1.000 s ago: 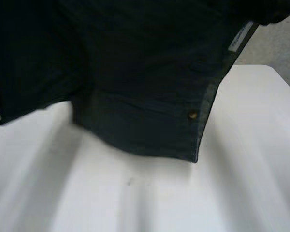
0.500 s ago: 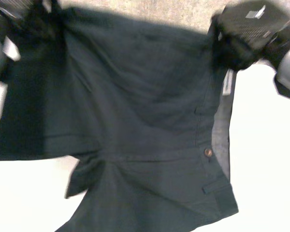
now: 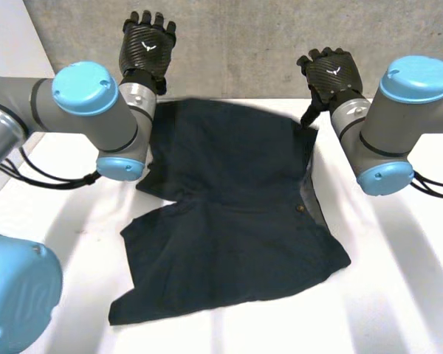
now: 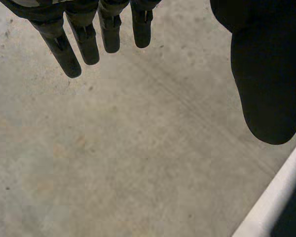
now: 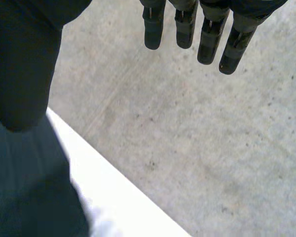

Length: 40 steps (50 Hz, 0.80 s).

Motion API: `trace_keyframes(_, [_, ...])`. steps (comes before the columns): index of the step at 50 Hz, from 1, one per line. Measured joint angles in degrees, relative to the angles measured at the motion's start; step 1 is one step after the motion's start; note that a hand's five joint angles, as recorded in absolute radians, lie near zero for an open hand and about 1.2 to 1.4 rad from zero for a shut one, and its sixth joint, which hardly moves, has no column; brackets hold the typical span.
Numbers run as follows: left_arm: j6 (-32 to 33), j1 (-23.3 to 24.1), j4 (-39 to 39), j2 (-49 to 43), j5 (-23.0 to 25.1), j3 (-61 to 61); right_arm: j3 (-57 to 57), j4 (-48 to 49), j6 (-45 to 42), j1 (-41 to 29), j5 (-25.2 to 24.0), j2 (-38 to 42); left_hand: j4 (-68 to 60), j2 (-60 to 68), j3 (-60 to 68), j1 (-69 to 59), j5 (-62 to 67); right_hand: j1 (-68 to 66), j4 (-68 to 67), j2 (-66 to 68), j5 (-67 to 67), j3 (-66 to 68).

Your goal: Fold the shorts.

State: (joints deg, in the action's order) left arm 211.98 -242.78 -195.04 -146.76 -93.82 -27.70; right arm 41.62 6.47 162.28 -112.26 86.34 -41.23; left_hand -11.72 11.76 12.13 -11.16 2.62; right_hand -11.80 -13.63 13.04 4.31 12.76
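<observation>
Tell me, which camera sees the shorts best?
The head view: the whole shorts lie spread on the table. The right wrist view catches one dark-blue edge; the left wrist view, a dark sliver that may be them.

Grey arms (image 3: 11, 99), light-blue caps (image 3: 85, 87), black hands (image 3: 146, 48)

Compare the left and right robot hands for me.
The left robot hand hangs farther beyond the far edge of the table, clear of the shorts; the right robot hand sits closer in. The right robot hand's thumb points down at the shorts' far corner; the left robot hand's thumb is over bare floor. Both are open, fingers straight, holding nothing.
</observation>
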Motion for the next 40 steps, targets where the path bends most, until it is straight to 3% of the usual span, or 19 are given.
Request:
trace_keyframes(7, [-0.2, 0.8, 1.4, -0.3, -1.3, 0.9, 0.9, -6.6, -1.2, 0.0, 1.0, -2.0, 0.0, -0.2, 0.0, 0.0, 0.0, 0.0, 0.2, -0.3, -0.2, -0.6])
trace_keyframes(14, [-1.4, 1.2, 7.2, 9.0, -4.8, -10.1, 9.6, -11.4, -4.6, 0.2, -0.7, -11.2, 0.0, -0.2, 0.0, 0.0, 0.0, 0.0, 0.2, -0.3, -0.2, -0.6])
trace_keyframes(21, [-7.0, 2.1, 15.2, 26.9, -5.8, -33.5, 25.3, -18.1, -12.0, 0.9, -8.1, -22.9, -0.1, 0.0, 0.0, -0.2, 0.0, 0.0, 0.2, -0.3, -0.2, -0.6])
trace_keyframes(26, [-11.6, 3.6, 17.5, 37.6, -5.3, -48.0, 35.9, -21.1, -15.8, 1.6, -12.8, -27.8, -6.9, 6.8, 6.3, -8.1, 6.2, -0.3, -0.1, 0.2, 0.0, -0.1])
trace_keyframes(28, [-13.2, 4.8, 18.0, 43.0, -5.1, -55.6, 41.6, -21.6, -17.6, 2.5, -14.6, -29.9, -9.2, 9.1, 8.5, -9.9, 8.4, -4.6, -5.3, 6.1, 4.8, 6.3])
trace_keyframes(33, [-14.4, 7.8, 18.1, 52.1, -4.8, -69.6, 52.1, -20.5, -21.6, 5.1, -18.1, -33.0, -12.4, 12.4, 11.9, -12.9, 11.7, -8.6, -10.7, 10.2, 9.0, 11.5])
trace_keyframes(40, [-14.1, 11.8, 17.9, 57.6, -4.8, -82.1, 62.2, -14.5, -24.2, 8.6, -21.7, -34.9, -17.2, 16.8, 16.4, -17.5, 16.3, -10.5, -12.6, 10.3, 11.0, 13.5])
